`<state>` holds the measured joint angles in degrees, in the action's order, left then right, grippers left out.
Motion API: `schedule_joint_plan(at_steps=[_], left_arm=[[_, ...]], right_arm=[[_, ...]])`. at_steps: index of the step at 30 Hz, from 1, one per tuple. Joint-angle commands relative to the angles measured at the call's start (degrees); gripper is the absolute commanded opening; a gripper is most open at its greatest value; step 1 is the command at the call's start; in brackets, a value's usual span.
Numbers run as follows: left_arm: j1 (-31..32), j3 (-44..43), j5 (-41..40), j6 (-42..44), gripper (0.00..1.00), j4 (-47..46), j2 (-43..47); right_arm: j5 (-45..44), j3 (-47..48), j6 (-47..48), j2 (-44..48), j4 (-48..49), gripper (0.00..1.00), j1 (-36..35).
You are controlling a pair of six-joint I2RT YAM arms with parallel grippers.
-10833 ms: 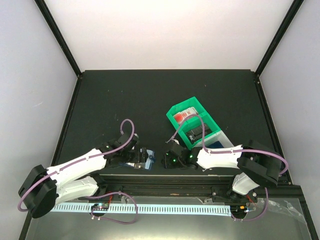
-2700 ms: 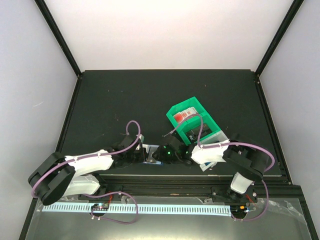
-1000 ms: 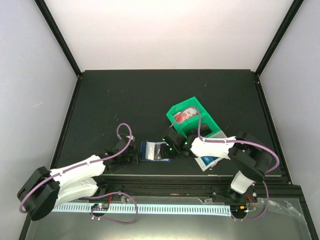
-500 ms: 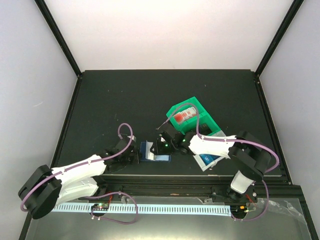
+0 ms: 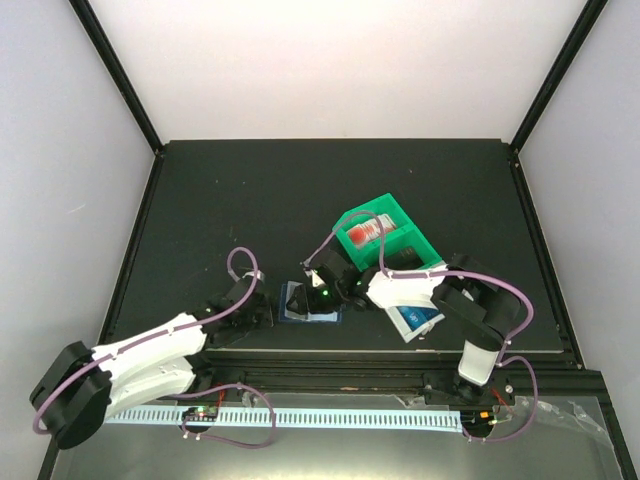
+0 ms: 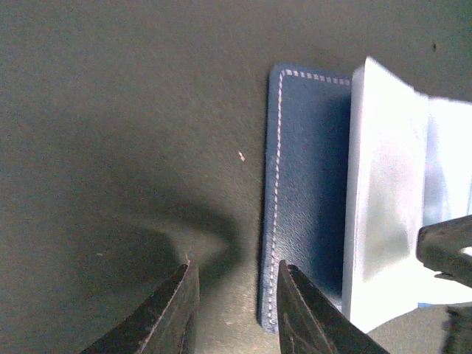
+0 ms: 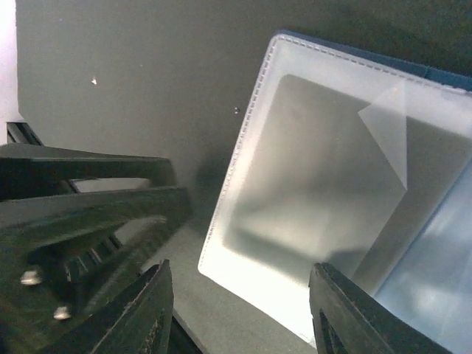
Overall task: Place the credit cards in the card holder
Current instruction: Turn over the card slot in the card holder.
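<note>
The card holder [image 5: 300, 304] lies opened on the black mat between my two grippers. In the left wrist view its navy cover [image 6: 306, 199] has white stitching, and a clear plastic sleeve [image 6: 387, 214] stands up from it. My left gripper [image 6: 234, 313] is low at the holder's left edge, jaws narrowly apart over bare mat, gripping nothing. My right gripper [image 7: 243, 313] hovers open over the clear sleeve [image 7: 324, 184], which has one folded corner. Bright blue credit cards [image 5: 421, 320] lie in the white bin by the right arm.
A green bin [image 5: 383, 234] with red-and-white items stands behind the right arm, and the white bin [image 5: 404, 327] adjoins it on the near side. The mat's front edge and a metal rail run just below both grippers. The left arm's fingers [image 7: 88, 206] show dark in the right wrist view.
My right gripper has opened wider and moved left over the holder. The left gripper has narrowed a lot and stays at the holder's left edge.
</note>
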<state>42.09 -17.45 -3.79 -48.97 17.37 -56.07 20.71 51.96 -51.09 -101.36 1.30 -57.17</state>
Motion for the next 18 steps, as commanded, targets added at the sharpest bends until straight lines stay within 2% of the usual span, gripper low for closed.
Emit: schedule_joint_plan(at_steps=[1, 6, 10, 15, 18], left_arm=[[-0.25, -1.80, -6.29, -2.35, 0.32, 6.00, 5.91], [-0.40, -2.20, -4.27, -0.45, 0.34, 5.75, 10.96], [-0.42, -2.49, 1.55, 3.61, 0.35, 1.91, 12.66], [-0.42, -3.26, 8.39, 7.00, 0.40, -2.78, 12.54], [-0.49, -4.16, 11.55, 8.41, 0.44, -4.27, 12.14]], right_arm=[[0.89, 1.07, -0.23, -2.20, 2.48, 0.52, 0.13], [-1.23, 1.30, -0.46, -1.85, 1.62, 0.51, 0.21], [-6.38, -0.78, 1.20, 6.04, 1.12, 0.50, 0.36], [-19.61, -0.54, 8.29, 18.09, -11.08, 0.51, 1.75], [-24.55, -0.90, 13.56, 24.01, -19.37, 0.51, 4.78]])
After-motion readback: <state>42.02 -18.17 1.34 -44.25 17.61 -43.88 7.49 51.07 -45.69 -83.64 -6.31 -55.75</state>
